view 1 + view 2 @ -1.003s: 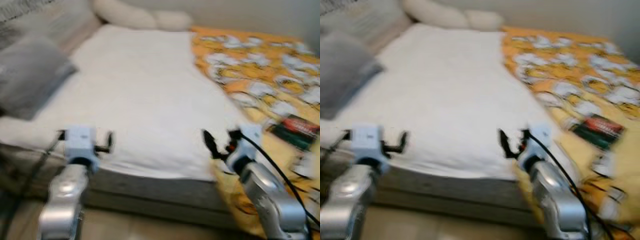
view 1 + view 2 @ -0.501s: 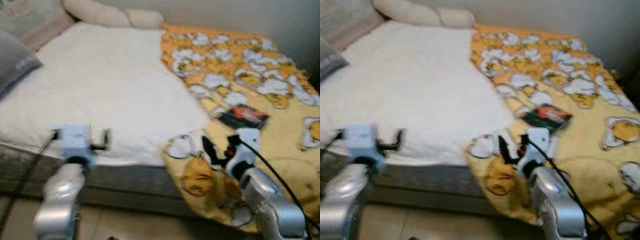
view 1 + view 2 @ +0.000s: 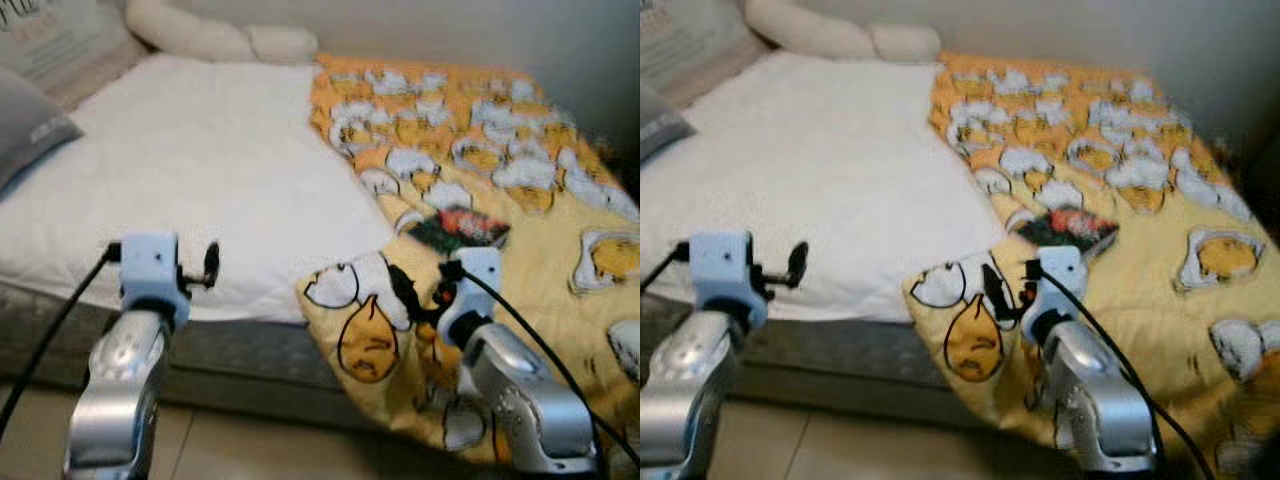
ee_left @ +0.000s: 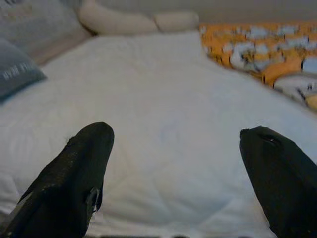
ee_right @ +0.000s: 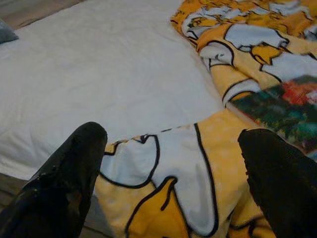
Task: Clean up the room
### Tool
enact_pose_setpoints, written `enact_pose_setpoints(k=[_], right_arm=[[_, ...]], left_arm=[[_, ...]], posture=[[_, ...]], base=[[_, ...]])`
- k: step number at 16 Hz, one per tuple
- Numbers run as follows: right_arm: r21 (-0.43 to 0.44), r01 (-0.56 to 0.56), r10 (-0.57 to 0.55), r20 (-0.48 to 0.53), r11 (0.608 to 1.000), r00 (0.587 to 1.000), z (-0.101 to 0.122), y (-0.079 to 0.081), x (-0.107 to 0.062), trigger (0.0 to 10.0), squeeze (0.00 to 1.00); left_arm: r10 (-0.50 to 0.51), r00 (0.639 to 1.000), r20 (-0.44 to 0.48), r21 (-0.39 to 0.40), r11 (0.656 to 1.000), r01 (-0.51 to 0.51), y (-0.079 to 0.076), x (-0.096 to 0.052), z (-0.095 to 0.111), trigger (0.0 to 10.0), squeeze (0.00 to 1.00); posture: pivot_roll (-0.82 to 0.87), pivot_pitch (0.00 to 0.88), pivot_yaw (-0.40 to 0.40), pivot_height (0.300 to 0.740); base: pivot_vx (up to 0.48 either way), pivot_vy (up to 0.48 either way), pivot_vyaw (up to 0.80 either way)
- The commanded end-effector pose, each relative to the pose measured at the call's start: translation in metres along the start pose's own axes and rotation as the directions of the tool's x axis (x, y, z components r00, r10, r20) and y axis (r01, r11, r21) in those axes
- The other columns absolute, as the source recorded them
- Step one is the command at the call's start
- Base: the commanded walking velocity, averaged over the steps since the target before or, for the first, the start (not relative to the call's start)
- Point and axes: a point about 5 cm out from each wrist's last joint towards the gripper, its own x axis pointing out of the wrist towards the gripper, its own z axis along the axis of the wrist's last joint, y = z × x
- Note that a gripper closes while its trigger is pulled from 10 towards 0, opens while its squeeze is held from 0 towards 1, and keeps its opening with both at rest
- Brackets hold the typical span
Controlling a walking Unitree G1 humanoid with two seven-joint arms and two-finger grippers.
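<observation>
Lying on the yellow cartoon-print blanket (image 3: 520,250) just beyond the right gripper (image 5: 173,163): a dark red-and-green flat packet (image 3: 460,228). Hovering with jaws spread, left gripper (image 4: 173,163) likewise, over the white mattress (image 3: 200,180). Advisable: reaching past the fold, pinching only the packet's edge.

Legible text: none. Grey pillow (image 3: 30,130) at the left edge of the bed: a short line of pale lettering, too blurred to read (likewise in the left wrist view). Dark red-and-green packet (image 3: 458,226) on the yellow cartoon blanket (image 3: 520,280): printing present, unreadable.
</observation>
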Motion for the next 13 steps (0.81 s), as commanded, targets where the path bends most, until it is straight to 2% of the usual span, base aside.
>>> enact_pose_setpoints(k=[1,3,4,5,6,9,12,13], right_arm=[[-0.013,0.027,-0.027,0.003,1.000,1.000,0.0034,-0.0054,0.0035,10.0,0.00],[-0.022,0.009,-0.009,0.009,1.000,1.000,0.0042,-0.0023,0.0060,10.0,0.00],[-0.022,0.008,-0.007,0.010,1.000,1.000,0.0050,-0.0014,0.0074,10.0,0.00],[-0.023,0.009,-0.009,0.010,1.000,1.000,0.0051,-0.0016,0.0079,10.0,0.00],[-0.023,0.008,-0.008,0.010,1.000,1.000,0.0053,-0.0017,0.0081,10.0,0.00],[-0.021,0.022,-0.021,0.007,1.000,1.000,0.0051,-0.0046,0.0101,10.0,0.00],[-0.011,0.022,-0.022,0.003,1.000,1.000,0.0056,-0.0041,0.0115,10.0,0.00],[-0.013,0.023,-0.023,0.001,1.000,1.000,0.0051,-0.0042,0.0115,10.0,0.00]], left_arm=[[-0.028,1.000,-0.014,0.004,1.000,0.028,-0.0051,0.0031,-0.0036,10.0,0.89],[-0.045,0.999,-0.007,-0.005,0.999,0.045,-0.0077,0.0054,-0.0028,10.0,0.87],[-0.063,0.998,-0.009,-0.028,0.998,0.062,-0.0101,0.0062,-0.0030,10.0,0.24],[-0.064,0.998,-0.010,-0.031,0.998,0.063,-0.0105,0.0066,-0.0032,10.0,0.03],[-0.066,0.998,-0.011,-0.032,0.997,0.066,-0.0109,0.0067,-0.0032,10.0,0.00],[-0.076,0.997,-0.009,-0.007,0.997,0.076,-0.0131,0.0085,-0.0038,10.0,0.00],[-0.089,0.996,-0.012,0.004,0.996,0.090,-0.0142,0.0090,-0.0055,10.0,0.00],[-0.098,0.995,-0.012,0.008,0.995,0.098,-0.0148,0.0090,-0.0057,10.0,0.00]], posture=[[-0.05,0.000,-0.034,0.740],[-0.05,0.000,-0.034,0.740],[-0.06,0.000,-0.034,0.740],[-0.06,0.000,-0.033,0.740],[-0.06,0.000,-0.032,0.740],[-0.06,0.000,-0.031,0.740],[-0.06,0.000,-0.034,0.740],[-0.06,0.000,-0.033,0.740]], base=[[0.409,0.000,-0.44],[0.405,0.000,0.00],[0.394,0.000,0.00],[0.401,0.000,0.00],[0.405,0.000,0.00],[0.410,0.000,0.00],[0.375,0.000,-0.76],[0.375,0.000,0.00]])
